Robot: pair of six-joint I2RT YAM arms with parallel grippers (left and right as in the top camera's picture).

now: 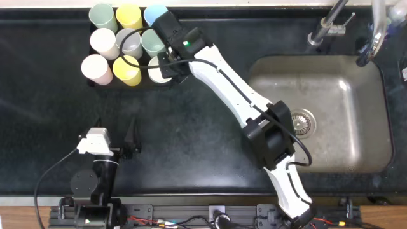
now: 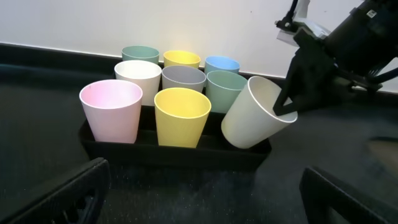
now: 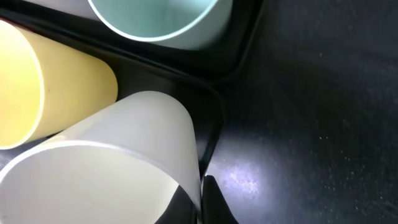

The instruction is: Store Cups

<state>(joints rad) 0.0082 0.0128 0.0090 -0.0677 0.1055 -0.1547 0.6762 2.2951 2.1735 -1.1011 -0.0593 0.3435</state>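
Observation:
A black tray [image 2: 180,155] at the back left of the counter holds several cups in three rows. In its near row stand a pink cup [image 2: 112,109] and a yellow cup [image 2: 181,115]. A white cup [image 2: 252,115] leans tilted at the tray's near right corner, base down in the slot. My right gripper [image 2: 286,109] is shut on its rim; the same white cup [image 3: 112,155] sits beside the yellow cup [image 3: 56,93]. From above, the right gripper [image 1: 170,60] is over the tray's right side. My left gripper [image 1: 116,127] is held open above the near counter, holding nothing.
A steel sink [image 1: 356,76] with a tap [image 1: 331,25] takes up the right side. The right arm [image 1: 229,89] stretches diagonally across the dark counter [image 1: 191,152]. A wall runs behind the tray.

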